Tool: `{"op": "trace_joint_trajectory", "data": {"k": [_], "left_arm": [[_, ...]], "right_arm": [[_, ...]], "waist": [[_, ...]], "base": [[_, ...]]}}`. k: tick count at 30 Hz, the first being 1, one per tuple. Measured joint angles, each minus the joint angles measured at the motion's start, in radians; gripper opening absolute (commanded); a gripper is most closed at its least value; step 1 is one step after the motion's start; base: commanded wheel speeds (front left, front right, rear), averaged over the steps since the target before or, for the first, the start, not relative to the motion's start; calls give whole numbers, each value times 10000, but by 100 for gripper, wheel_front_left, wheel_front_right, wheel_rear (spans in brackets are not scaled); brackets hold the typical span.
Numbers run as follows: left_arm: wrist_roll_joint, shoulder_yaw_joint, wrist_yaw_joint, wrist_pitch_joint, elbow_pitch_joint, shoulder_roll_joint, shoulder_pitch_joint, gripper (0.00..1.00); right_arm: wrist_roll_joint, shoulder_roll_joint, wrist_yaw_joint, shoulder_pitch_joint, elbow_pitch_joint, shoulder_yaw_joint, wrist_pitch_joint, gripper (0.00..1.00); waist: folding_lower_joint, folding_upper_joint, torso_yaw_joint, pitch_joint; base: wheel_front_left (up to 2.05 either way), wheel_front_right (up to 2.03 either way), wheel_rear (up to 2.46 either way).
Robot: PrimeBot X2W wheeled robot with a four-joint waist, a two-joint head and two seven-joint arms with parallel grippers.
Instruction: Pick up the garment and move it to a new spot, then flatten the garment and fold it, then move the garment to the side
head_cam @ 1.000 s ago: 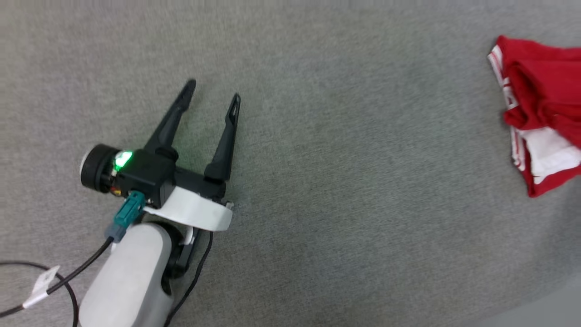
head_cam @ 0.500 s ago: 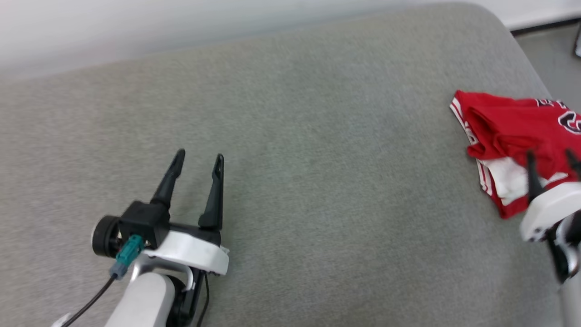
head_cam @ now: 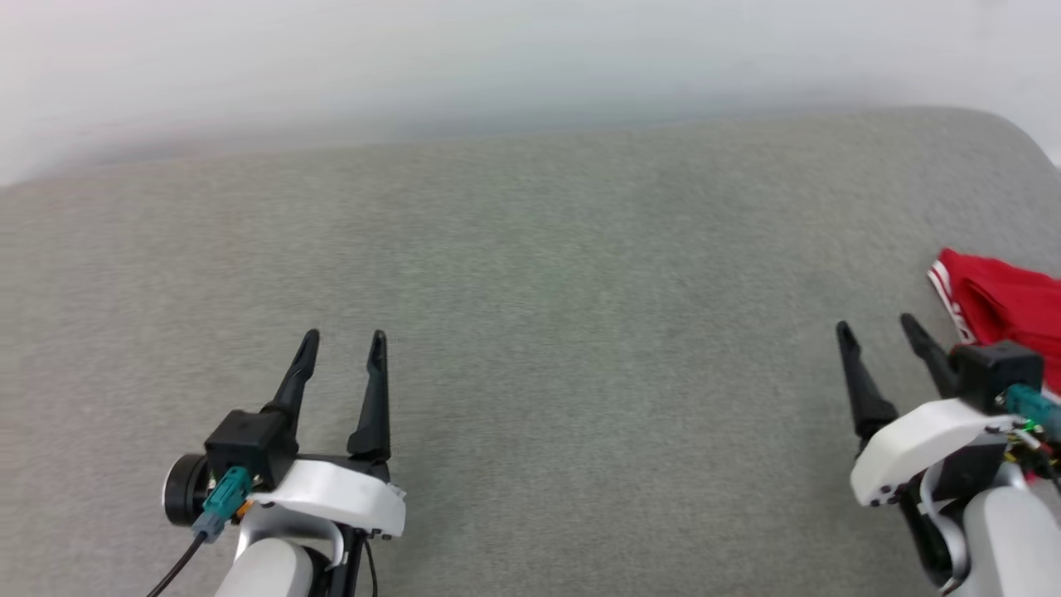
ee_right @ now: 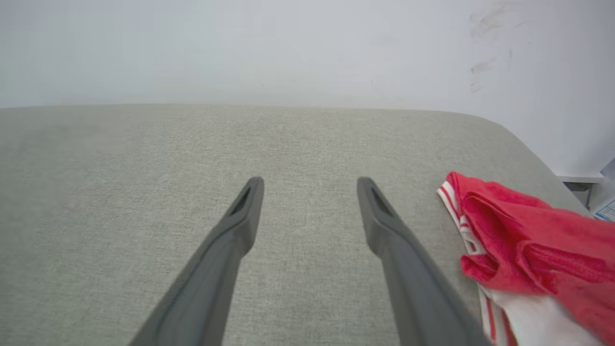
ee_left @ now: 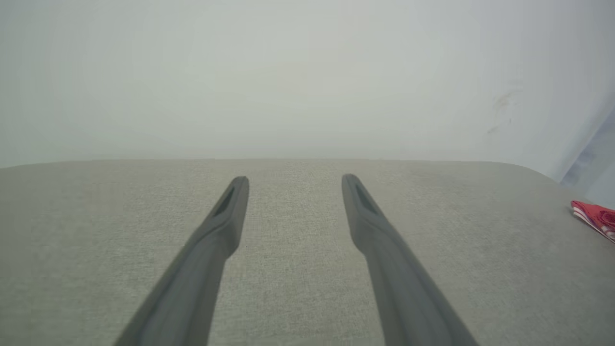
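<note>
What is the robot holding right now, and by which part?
Nothing. The left end effector and right end effector are both open and empty; the garment lies loose beside the right one.

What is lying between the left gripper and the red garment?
In the head view, bare grey surface runs from the left gripper to the right gripper, which stands close beside the garment.

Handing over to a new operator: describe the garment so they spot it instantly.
On the wide grey surface, go to its right end, just beyond the open right gripper. The garment lies bunched there: the one bright red thing, with white panels and striped trim.
</note>
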State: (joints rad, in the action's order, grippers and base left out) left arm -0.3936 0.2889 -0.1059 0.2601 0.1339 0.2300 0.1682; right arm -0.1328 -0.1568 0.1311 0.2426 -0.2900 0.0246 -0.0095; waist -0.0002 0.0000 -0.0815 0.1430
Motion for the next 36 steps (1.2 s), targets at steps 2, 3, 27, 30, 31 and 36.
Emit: {"op": "trace_joint_trajectory", "data": {"k": [2, 3, 27, 30, 31, 36], "left_arm": [[10, -130, -13, 0, -2, -21, -113, 100], [33, -199, -29, 4, -8, -36, -174, 100], [205, -426, 153, -8, 577, 309, -1287, 100], [173, -401, 153, -19, 583, 301, -1288, 100], [151, -395, 153, -19, 585, 299, -1288, 100], [102, -366, 176, -31, 625, 293, -1288, 100]], "right_arm": [[-77, 188, 2, -287, 541, -90, -105, 100], [-63, 245, 2, -438, 823, -84, -178, 100], [616, 941, 0, -3248, 3716, 161, 171, 100], [550, 953, 0, -3230, 3714, 178, 148, 100], [531, 957, 0, -3226, 3710, 176, 148, 100], [453, 970, 0, -3183, 3605, 198, 102, 100]], "waist": [[0, 0, 210, -144], [1, 0, 303, -218], [0, 0, 578, -1635], [1, 0, 584, -1624], [1, 0, 584, -1620], [1, 0, 584, -1608]], "base": [[0, 0, 0], [0, 0, 0], [0, 0, 0], [0, 0, 0], [0, 0, 0], [0, 0, 0]]}}
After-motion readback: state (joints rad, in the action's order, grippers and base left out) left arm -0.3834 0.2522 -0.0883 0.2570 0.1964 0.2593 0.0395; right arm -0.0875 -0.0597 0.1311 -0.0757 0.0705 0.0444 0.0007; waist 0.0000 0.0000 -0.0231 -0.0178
